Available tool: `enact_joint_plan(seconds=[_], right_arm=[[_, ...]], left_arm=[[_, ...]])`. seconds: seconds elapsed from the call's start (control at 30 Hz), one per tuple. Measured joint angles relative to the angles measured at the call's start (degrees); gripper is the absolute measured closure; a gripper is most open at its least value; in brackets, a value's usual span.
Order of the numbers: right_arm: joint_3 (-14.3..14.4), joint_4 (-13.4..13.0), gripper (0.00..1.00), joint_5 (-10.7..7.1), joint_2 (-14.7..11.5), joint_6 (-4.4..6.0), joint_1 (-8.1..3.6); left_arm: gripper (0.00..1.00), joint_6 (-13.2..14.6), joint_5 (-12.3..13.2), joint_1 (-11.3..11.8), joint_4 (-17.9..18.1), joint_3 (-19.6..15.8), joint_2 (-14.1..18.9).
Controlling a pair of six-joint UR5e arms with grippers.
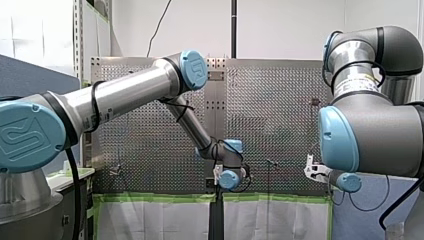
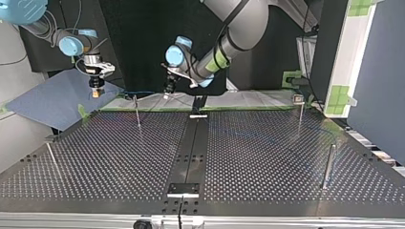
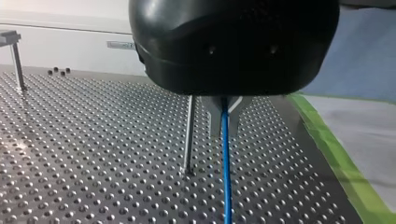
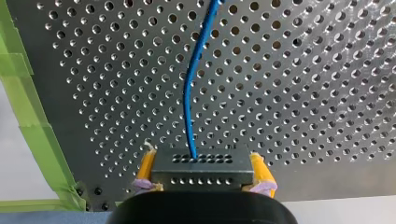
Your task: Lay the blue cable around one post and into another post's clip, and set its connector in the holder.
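Over the perforated table point(image 2: 262, 157): you are looking at four posts point(image 2: 137, 112), one blue cable point(image 4: 189, 93), one connector point(image 4: 201, 171).
Your right gripper point(image 4: 201, 156): yellow pads point(image 4: 258, 169) are clamping the connector's sides.
Your left gripper point(image 3: 224, 119): fingers point(image 3: 215, 116), nearly together, are pinching the blue cable.

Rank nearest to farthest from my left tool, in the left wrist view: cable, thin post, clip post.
1. The blue cable, gripped in the left tool.
2. The thin post, just beside the tool.
3. The clip post, far across the table.
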Motion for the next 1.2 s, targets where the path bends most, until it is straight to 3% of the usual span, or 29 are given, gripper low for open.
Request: enact_joint_plan(seconds=[0.37, 1.2], right_arm=[[0.0, 0.0, 1.0, 1.06, 0.1, 0.11, -0.01], [0.0, -0.6, 1.0, 1.1, 0.4, 0.87, -0.1]], left_arm=[[0.99, 1.1, -0.3, 1.2, -0.8, -0.1, 0.0], [0.99, 1.8, 0.9, 2.0, -0.9, 0.2, -0.1]])
